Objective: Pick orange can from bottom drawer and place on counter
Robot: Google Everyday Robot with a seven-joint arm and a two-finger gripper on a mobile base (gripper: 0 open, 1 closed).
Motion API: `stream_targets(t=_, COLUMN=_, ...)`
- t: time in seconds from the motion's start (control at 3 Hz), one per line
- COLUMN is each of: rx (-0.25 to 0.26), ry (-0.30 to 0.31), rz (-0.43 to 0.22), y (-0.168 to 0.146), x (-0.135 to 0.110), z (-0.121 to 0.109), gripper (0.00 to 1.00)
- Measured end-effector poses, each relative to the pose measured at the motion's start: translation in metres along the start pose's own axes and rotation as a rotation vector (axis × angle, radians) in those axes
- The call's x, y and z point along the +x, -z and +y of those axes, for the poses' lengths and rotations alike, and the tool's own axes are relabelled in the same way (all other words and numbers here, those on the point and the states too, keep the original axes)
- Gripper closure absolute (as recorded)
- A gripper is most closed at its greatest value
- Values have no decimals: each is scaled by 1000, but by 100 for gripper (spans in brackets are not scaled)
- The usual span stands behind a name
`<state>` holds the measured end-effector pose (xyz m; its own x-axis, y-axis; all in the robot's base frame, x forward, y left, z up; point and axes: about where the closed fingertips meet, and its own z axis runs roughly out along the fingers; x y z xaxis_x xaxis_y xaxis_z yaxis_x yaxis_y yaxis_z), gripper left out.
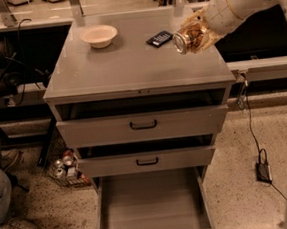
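My gripper (193, 35) reaches in from the upper right and is shut on the orange can (187, 39). The can lies on its side in the grip, silver top facing left, held above the right part of the counter (134, 67). The bottom drawer (151, 206) is pulled fully out below, its grey floor bare.
A white bowl (99, 35) and a small black device (159, 38) sit at the back of the counter. Two upper drawers with black handles (143, 125) stand slightly open. Red-and-silver cans (63, 166) cluster on the floor at left. A person's leg and shoe (5, 199) are at far left. A cable and adapter (263, 171) lie on the floor at right.
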<state>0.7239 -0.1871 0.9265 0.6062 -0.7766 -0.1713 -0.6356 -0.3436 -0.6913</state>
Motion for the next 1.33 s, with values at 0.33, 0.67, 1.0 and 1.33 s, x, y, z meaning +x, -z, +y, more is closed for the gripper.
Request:
stream_targets(t=0.33, rx=-100, ry=92, rz=70, y=-41, x=-7, z=-22, gripper=97)
stream_targets(t=0.67, rx=-160, ry=137, rz=100, y=-63, x=-12, z=-26, gripper=75)
stream_targets(t=1.0, rx=-215, ry=172, rz=97, y=-83, x=-22, z=-24, gripper=51)
stream_targets(t=1.33, rx=-259, ry=197, rz=83, y=-99, x=-33, z=-19, gripper=28)
